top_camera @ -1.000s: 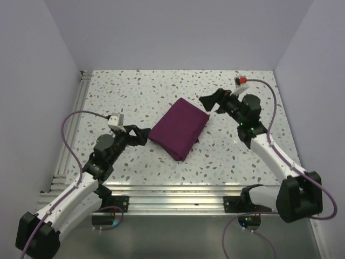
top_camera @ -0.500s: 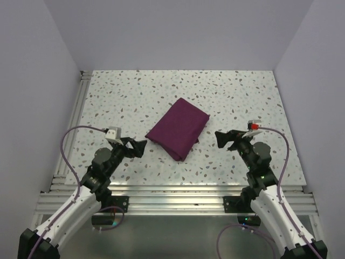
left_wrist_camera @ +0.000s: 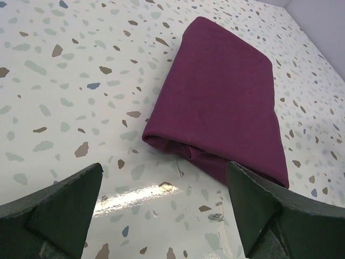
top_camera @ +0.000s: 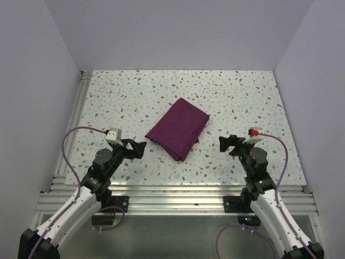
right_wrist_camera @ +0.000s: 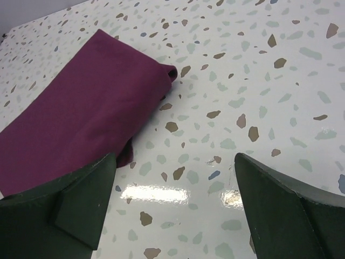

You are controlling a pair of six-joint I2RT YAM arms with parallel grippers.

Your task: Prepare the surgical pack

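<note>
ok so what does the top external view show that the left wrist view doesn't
Only the top external view shows the right gripper, open and off to the right of the surgical pack, plus the grey walls and the metal rail at the near edge. Only the left wrist view shows the pack's near end up close, where the cloth bunches into tucked folds, and a glare patch. Both show the folded pack lying on the speckled table and the left gripper open, short of it, holding nothing.
</note>
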